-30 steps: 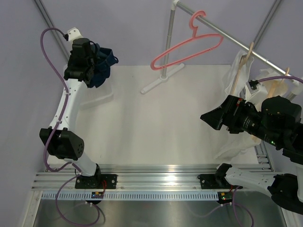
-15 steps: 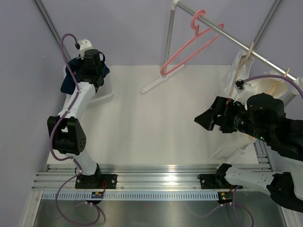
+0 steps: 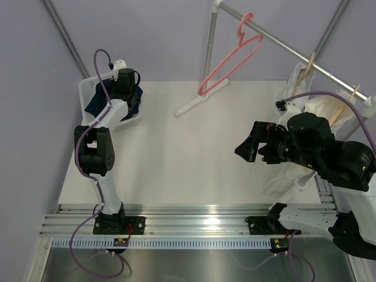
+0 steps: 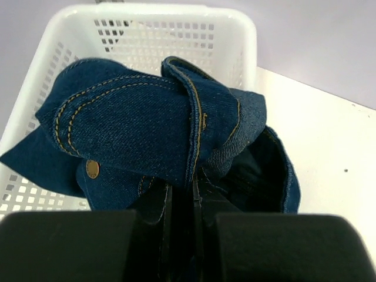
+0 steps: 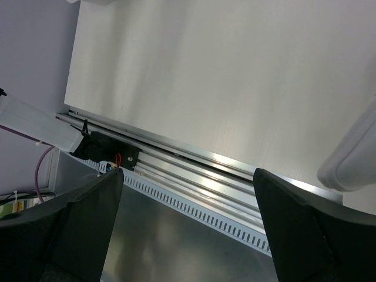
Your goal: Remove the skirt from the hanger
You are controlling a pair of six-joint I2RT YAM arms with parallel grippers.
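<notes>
Skirt of dark blue denim with tan stitching lies bunched in a white mesh basket. One fold spills over the basket's right rim toward the tabletop. The basket sits at the tabletop's far left corner, against the purple wall.

A clothes rack stands at the far side, its metal rail running off to the right. White garments hang from wooden hangers at the rail's right end, partly hidden by the right arm. The pink hanger hangs tilted near the rail's left end, well apart from the skirt.

The left fingers point down into the basket, nearly closed and pinching a fold of the denim. The right fingers are held above the right side of the tabletop, spread wide with nothing between them.
</notes>
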